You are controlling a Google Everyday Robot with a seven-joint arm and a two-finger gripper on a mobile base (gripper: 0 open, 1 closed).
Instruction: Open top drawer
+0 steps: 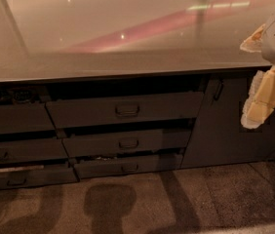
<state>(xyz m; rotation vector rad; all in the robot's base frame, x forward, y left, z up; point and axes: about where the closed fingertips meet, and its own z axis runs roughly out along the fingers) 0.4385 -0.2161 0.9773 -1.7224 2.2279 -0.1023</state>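
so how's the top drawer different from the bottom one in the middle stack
The top drawer is wider and taller than the bottom drawer. The top drawer sits just under the counter; the bottom drawer is next to the floor. Both are dark grey with a small central bar handle. The claw is off to the right, by the cabinet door, touching neither.

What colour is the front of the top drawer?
The top drawer front is dark grey, camera view; the gripper is far right.
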